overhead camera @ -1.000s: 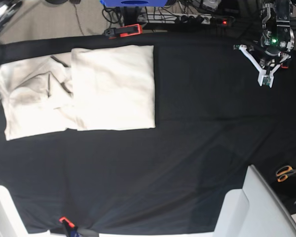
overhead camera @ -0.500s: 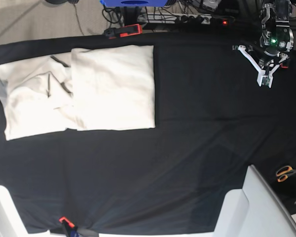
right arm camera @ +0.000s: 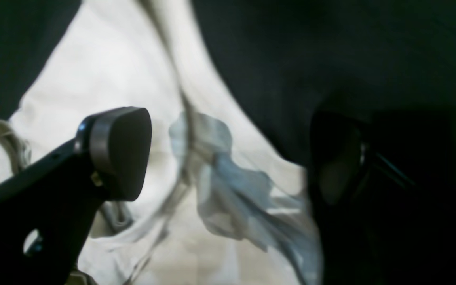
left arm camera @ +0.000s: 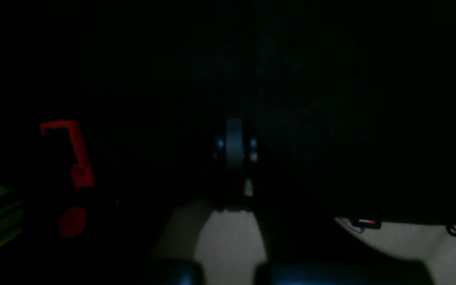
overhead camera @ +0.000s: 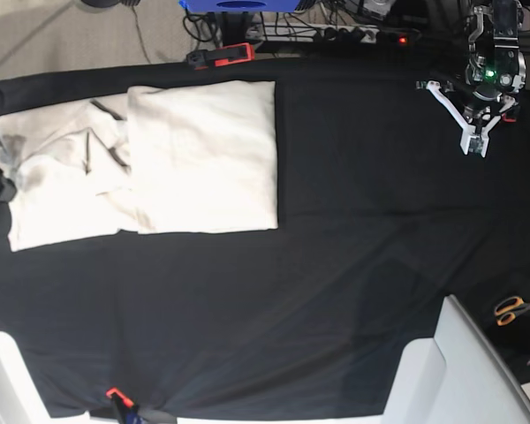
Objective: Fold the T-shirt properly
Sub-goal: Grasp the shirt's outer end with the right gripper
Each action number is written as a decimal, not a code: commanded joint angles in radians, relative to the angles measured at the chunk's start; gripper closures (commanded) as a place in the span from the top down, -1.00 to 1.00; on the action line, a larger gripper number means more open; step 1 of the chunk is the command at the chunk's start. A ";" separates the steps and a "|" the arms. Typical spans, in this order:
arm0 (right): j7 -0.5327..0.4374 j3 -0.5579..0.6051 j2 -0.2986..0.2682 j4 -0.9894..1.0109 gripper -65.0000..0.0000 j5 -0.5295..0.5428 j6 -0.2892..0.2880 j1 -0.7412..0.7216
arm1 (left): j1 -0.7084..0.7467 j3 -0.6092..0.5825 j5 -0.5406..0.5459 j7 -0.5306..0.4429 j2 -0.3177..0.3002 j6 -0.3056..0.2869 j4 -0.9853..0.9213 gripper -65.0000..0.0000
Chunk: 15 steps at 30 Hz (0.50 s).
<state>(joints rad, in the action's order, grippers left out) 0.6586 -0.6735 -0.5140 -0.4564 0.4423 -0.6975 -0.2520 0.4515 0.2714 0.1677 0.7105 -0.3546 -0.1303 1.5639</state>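
T-shirt point(overhead camera: 150, 163): we see it lying on the far left part of the black table cloth point(overhead camera: 336, 265), cream and wrinkled. Its right portion is a neat, flat rectangle; the left portion is rumpled, with dark creases and a fold line where it meets the flat panel.

T-shirt up close point(right arm camera: 105, 71): in the right wrist view we find pale fabric filling the left and middle, with a seam running down it and a bluish shadowed crease near the centre.

Right gripper point(right arm camera: 232, 158): we see its jaws spread wide, hanging over the shirt's left edge with nothing between them. One grey pad point(right arm camera: 121, 152) sits left, the other finger is a dark shape on the right.

Left gripper point(overhead camera: 475, 132): we see it over bare cloth at the far right, well apart from the shirt. In its own dim wrist view the fingers point(left arm camera: 234, 146) stand pressed together, holding nothing.

Clamp point(overhead camera: 223, 55): we note an orange clamp on the far table edge, just beyond the shirt.

Scissors point(overhead camera: 515, 309): orange-handled, near right, on the cloth.
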 commanded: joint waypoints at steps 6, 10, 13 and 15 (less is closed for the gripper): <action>0.148 0.027 0.065 -0.083 0.80 -0.017 -0.001 0.006 | 0.000 0.004 -0.001 -0.010 -0.013 0.007 0.013 -1.00; 0.204 0.044 0.087 -0.141 0.80 -0.017 -0.001 0.021 | 0.000 0.004 -0.001 -0.010 -0.013 0.007 0.013 -1.00; 0.218 0.105 0.093 -0.176 0.80 -0.015 -0.001 0.046 | 0.000 0.004 -0.001 -0.010 -0.013 0.007 0.013 -1.00; 0.218 0.128 0.094 -0.195 0.73 -0.015 -0.001 0.058 | 0.000 0.004 -0.001 -0.010 -0.011 0.007 0.013 -1.00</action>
<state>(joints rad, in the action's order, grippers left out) 0.8013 -0.5533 -0.4286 -0.6613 0.4541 -0.6983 -0.2062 0.4515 0.2714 0.1680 0.7101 -0.3542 -0.1303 1.5639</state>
